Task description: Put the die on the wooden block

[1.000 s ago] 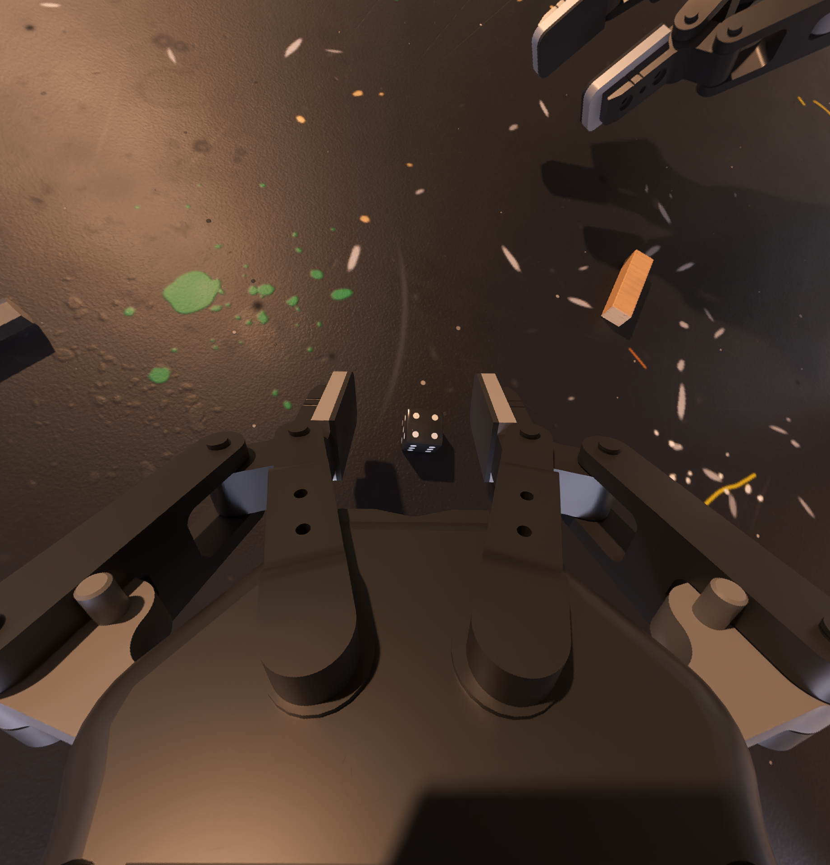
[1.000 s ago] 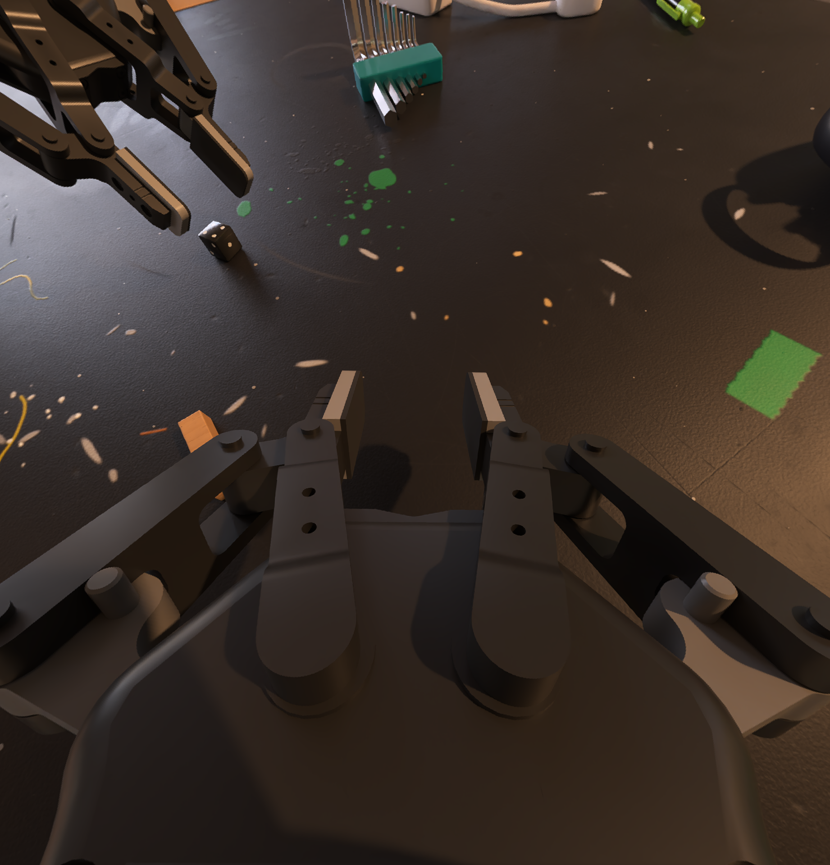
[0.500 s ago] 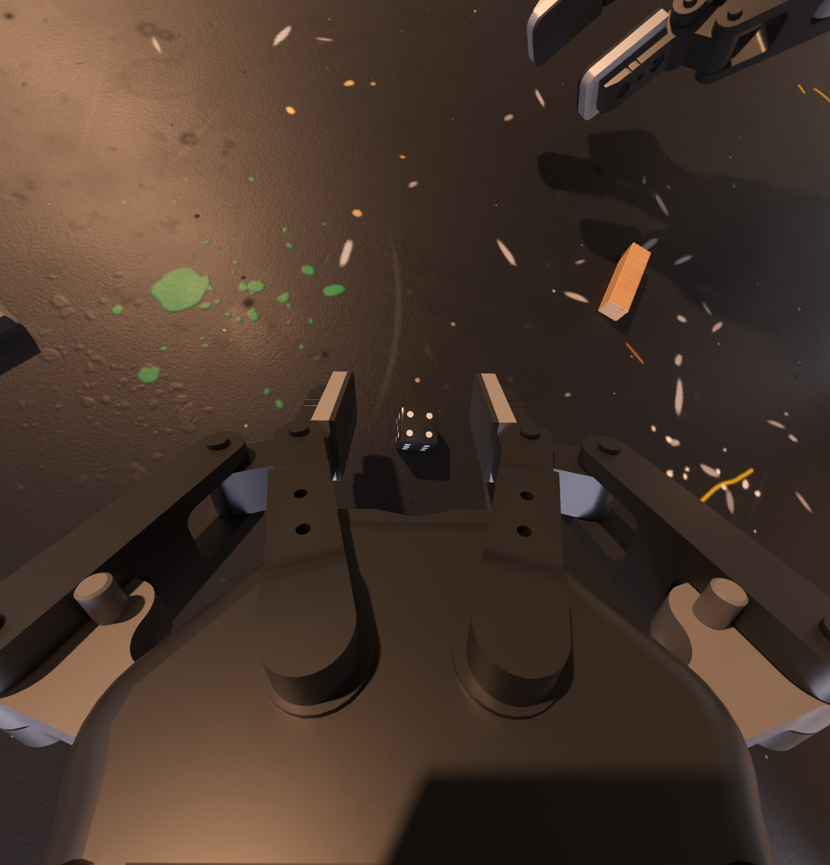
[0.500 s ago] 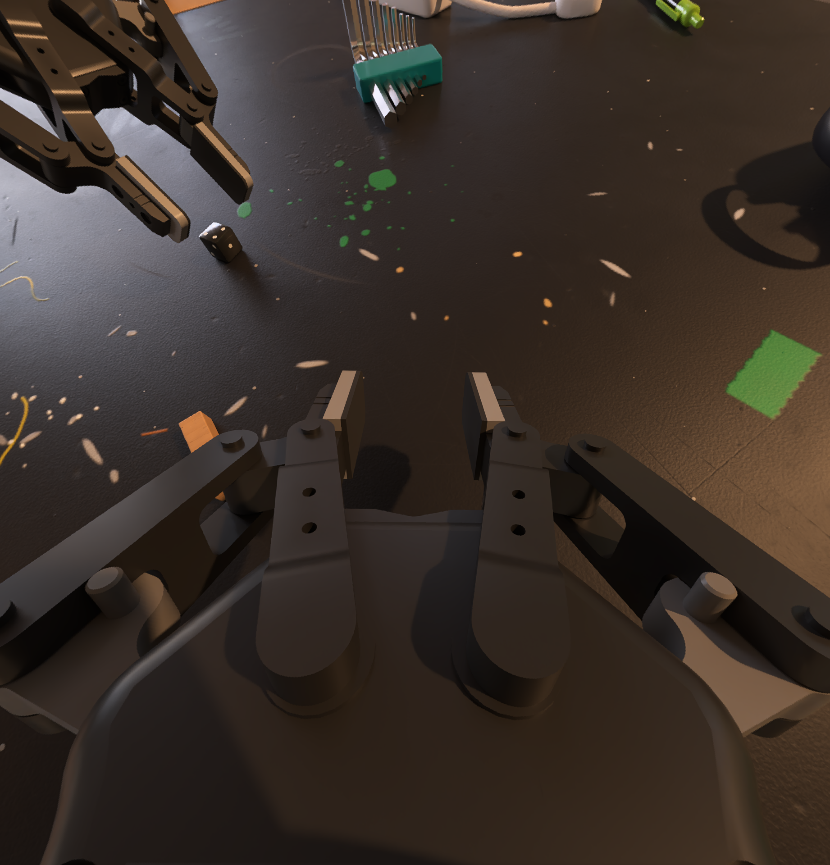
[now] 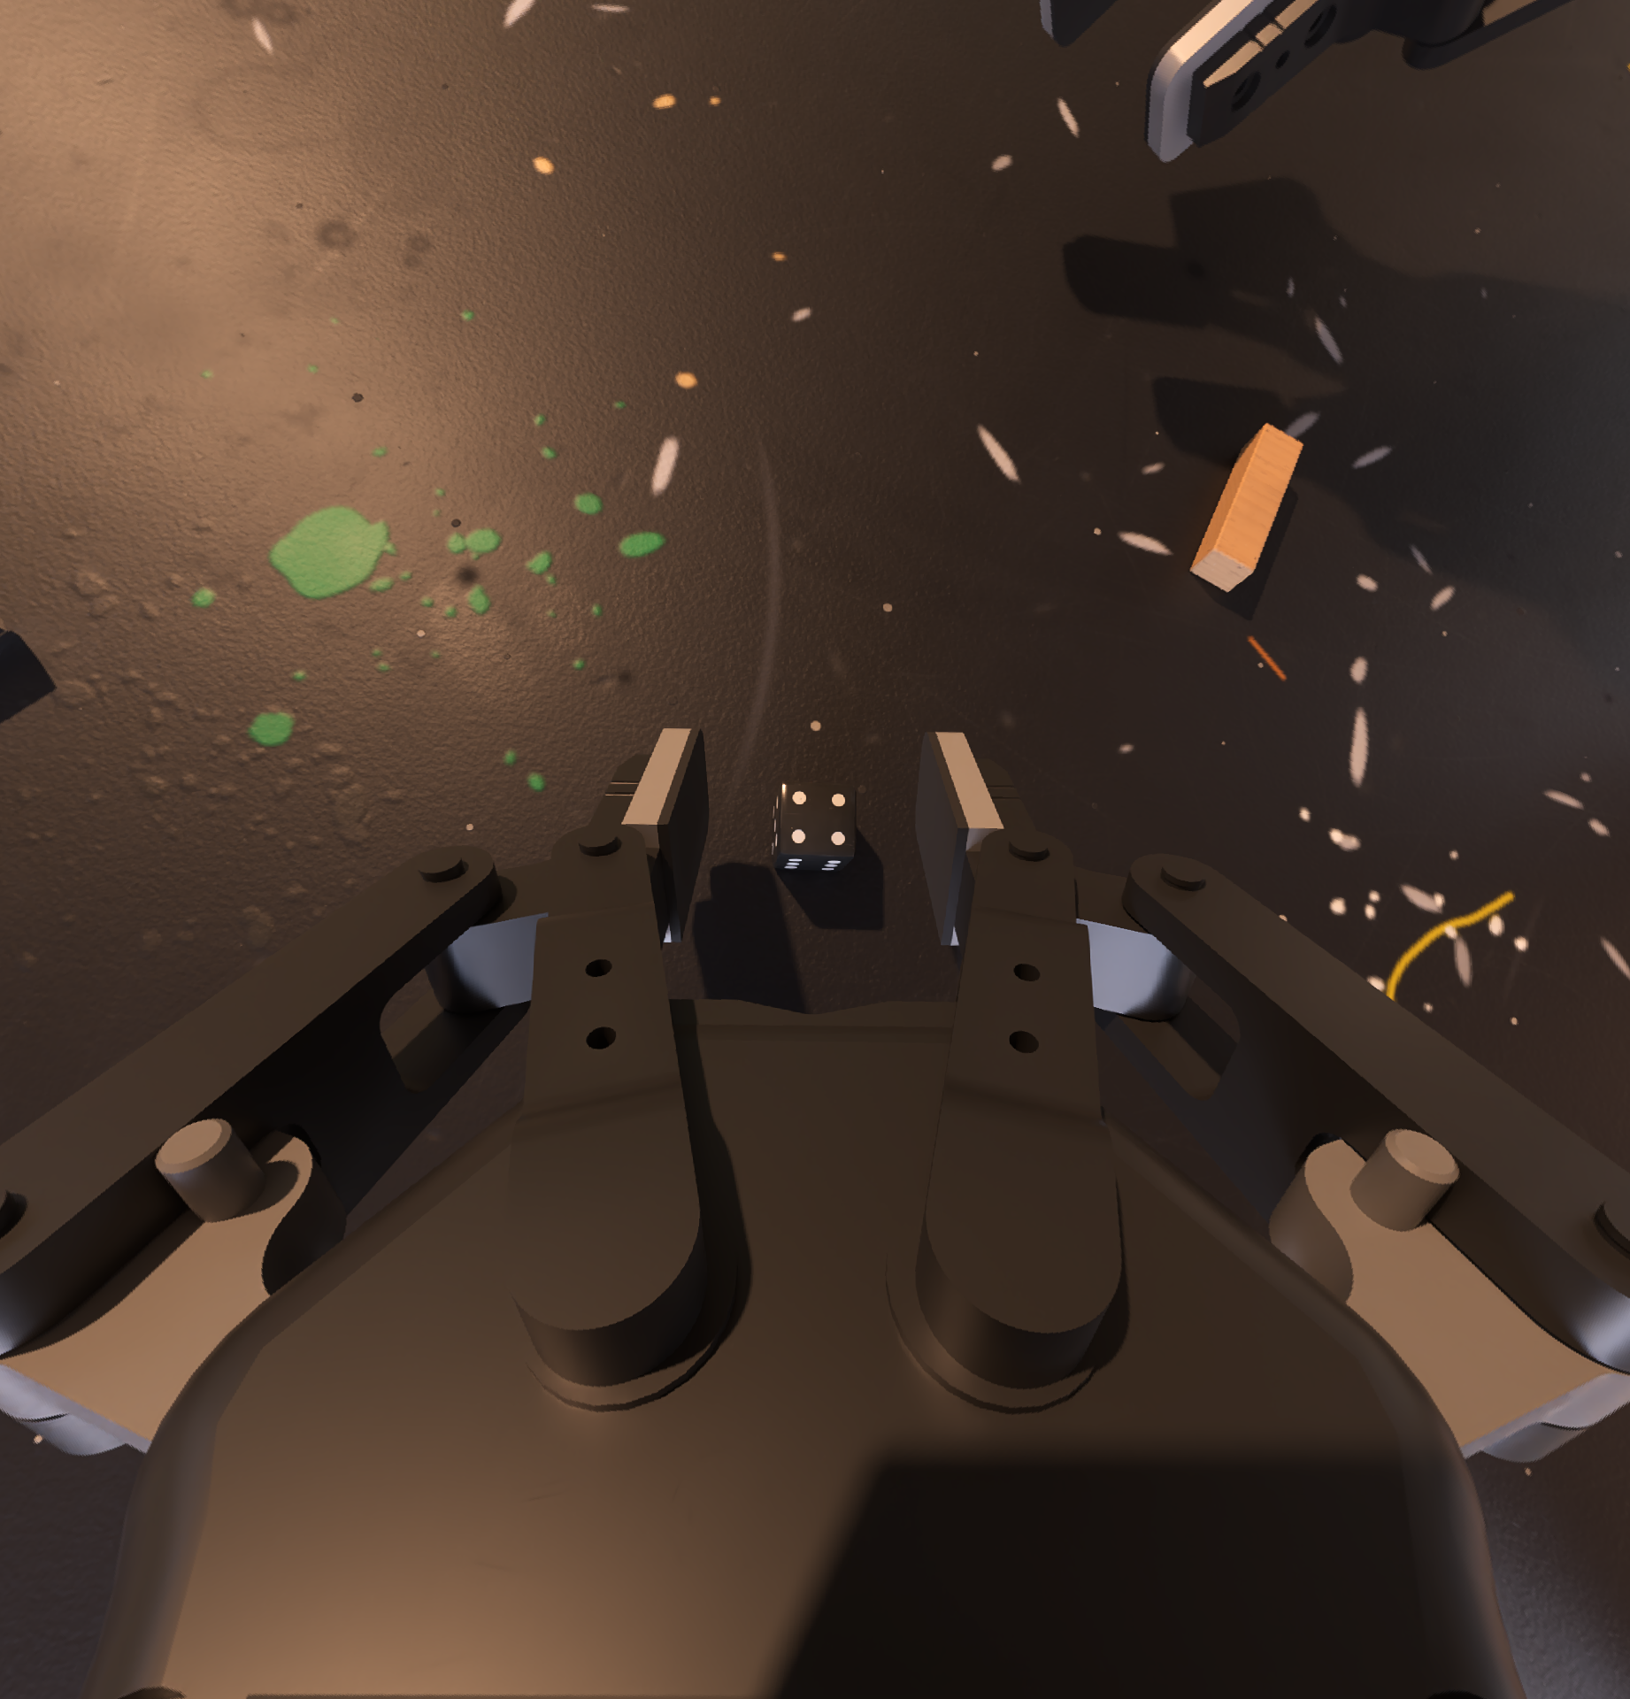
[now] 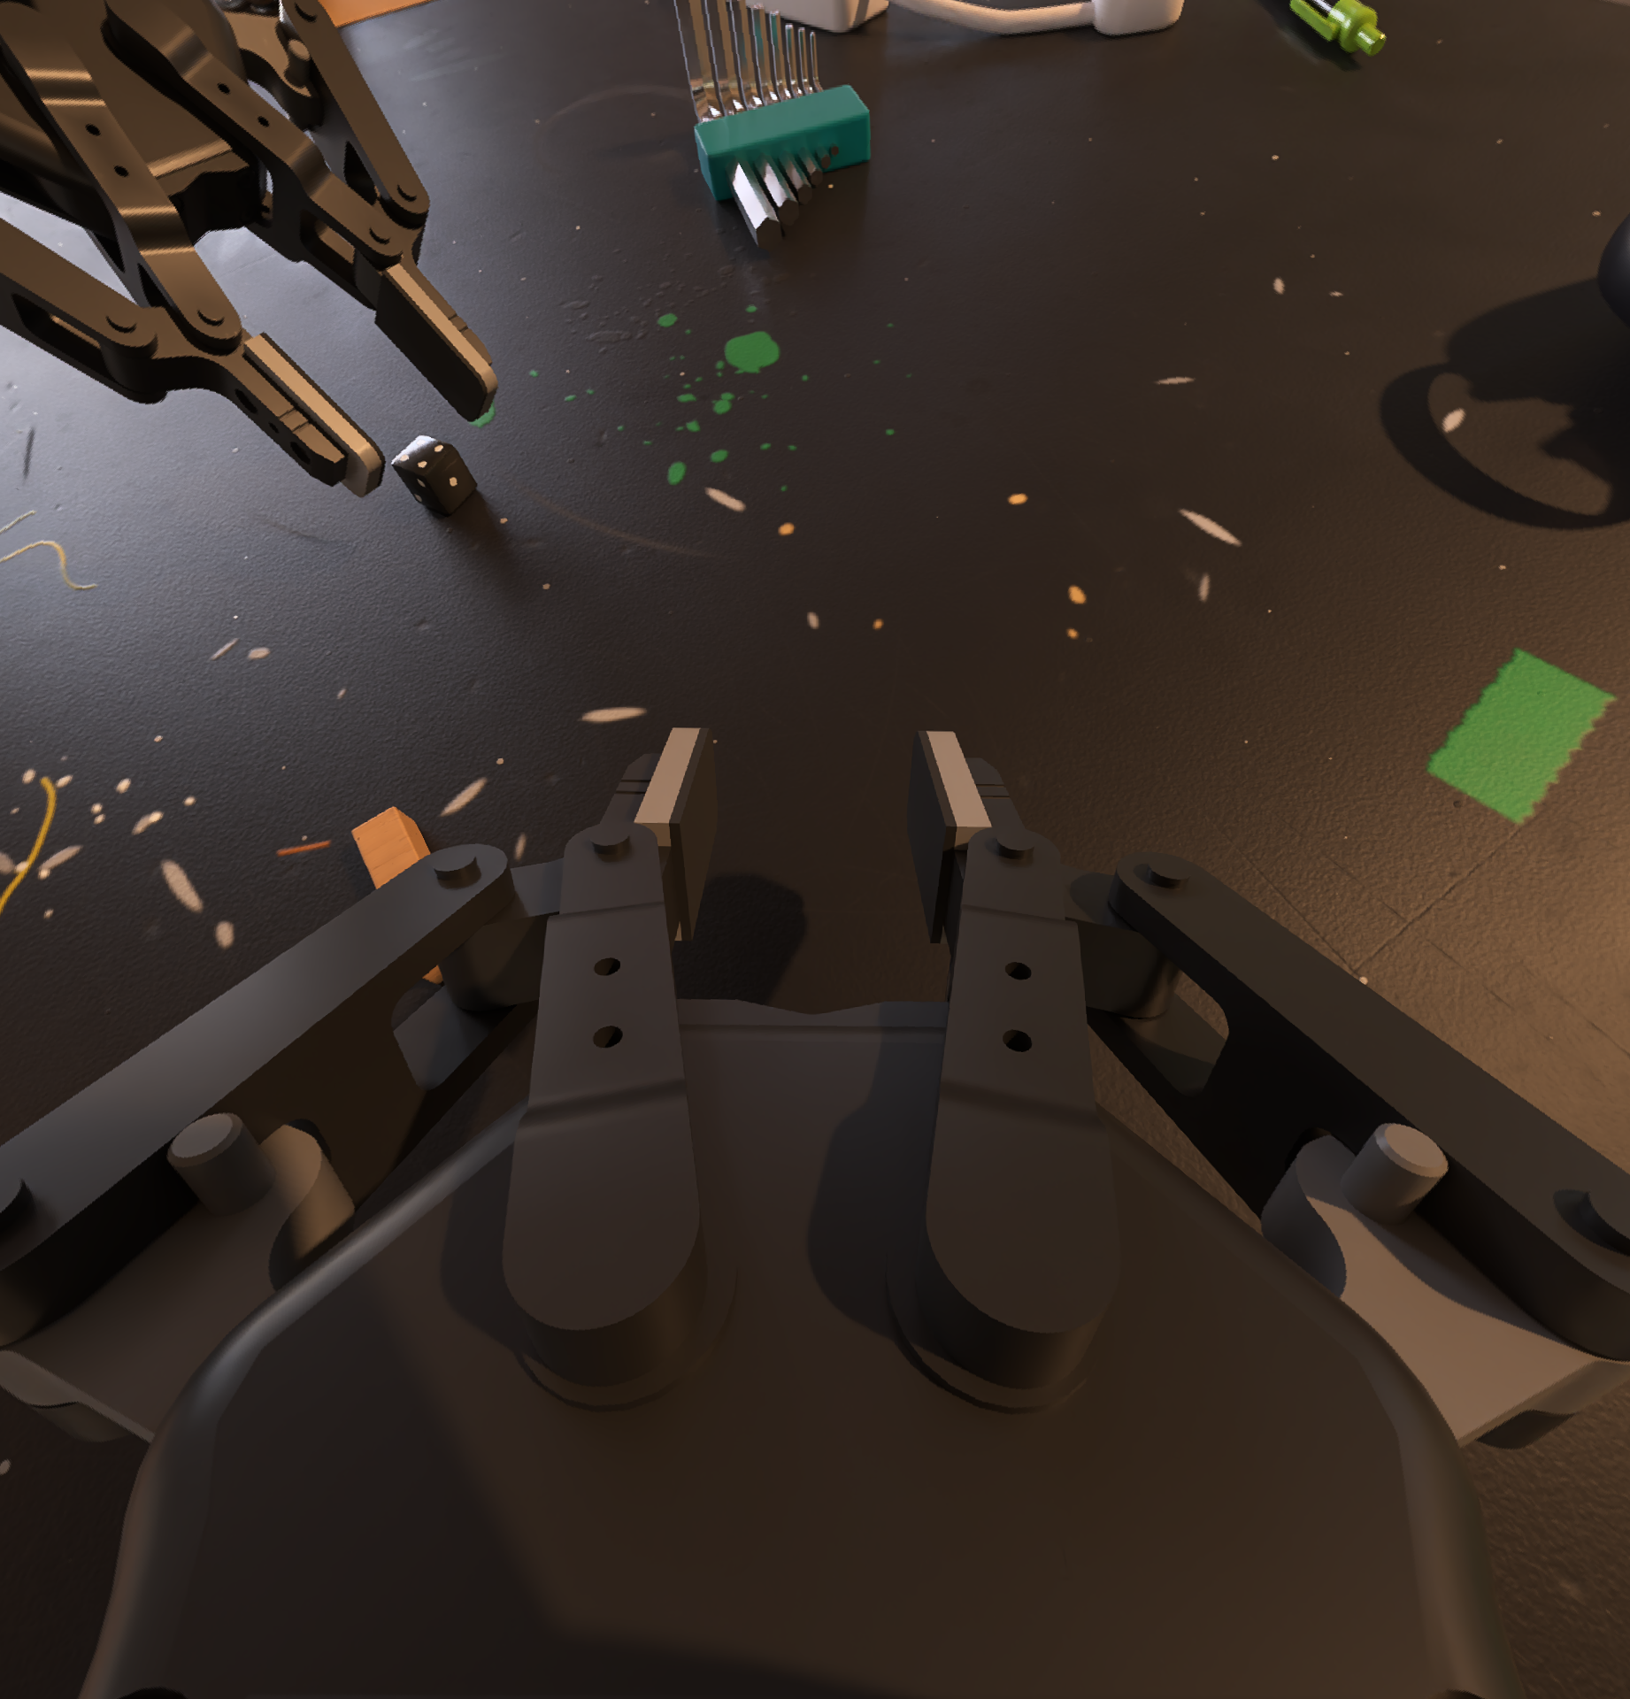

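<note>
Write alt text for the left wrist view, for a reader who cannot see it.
The left tool hangs open over a dark, speckled table, with a small black die lying between its two fingertips, touched by neither. A wooden block lies farther off to the right, green paint splatter to the left, and the right tool's fingertip shows at the top right.

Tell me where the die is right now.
In the left wrist view the die sits on the dark table between the open left tool's fingers, untouched; the wooden block lies to its upper right.
</note>
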### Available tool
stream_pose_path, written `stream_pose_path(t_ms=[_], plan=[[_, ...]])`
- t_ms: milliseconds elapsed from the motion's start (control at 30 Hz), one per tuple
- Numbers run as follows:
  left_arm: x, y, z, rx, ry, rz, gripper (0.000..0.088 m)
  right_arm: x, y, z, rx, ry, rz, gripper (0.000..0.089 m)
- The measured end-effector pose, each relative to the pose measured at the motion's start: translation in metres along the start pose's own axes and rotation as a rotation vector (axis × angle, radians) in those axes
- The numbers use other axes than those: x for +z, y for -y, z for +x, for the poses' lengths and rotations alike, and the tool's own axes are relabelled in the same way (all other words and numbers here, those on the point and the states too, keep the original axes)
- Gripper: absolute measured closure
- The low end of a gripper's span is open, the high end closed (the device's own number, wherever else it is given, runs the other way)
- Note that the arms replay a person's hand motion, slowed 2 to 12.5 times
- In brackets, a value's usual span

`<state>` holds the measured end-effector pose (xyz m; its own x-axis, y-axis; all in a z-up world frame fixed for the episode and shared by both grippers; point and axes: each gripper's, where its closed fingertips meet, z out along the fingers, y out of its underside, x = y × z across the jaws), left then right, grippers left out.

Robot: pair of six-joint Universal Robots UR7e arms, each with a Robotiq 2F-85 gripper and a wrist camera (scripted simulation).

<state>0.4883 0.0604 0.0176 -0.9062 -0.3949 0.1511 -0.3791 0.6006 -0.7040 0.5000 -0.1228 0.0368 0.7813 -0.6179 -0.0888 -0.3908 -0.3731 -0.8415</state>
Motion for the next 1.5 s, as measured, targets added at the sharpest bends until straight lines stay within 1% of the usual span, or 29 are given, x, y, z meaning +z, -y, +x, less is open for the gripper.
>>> stream_pose_path(t_ms=[333,1067,1500], plan=[[0.0012,-0.0005,0.0016,0.017,0.003,-0.009,0.051,0.0,0.0001,0.0,0.0,0.0,0.0,0.0512],[0.0044,-0.0059,0.0018,0.022,0.01,-0.045,0.0612,0.0001,0.0002,-0.0003,-0.002,0.0,0.0,0.0515],[0.0055,-0.0065,0.0014,0.025,0.017,-0.051,0.0682,-0.0001,0.0003,-0.0004,-0.003,-0.001,0.0,0.0515]])
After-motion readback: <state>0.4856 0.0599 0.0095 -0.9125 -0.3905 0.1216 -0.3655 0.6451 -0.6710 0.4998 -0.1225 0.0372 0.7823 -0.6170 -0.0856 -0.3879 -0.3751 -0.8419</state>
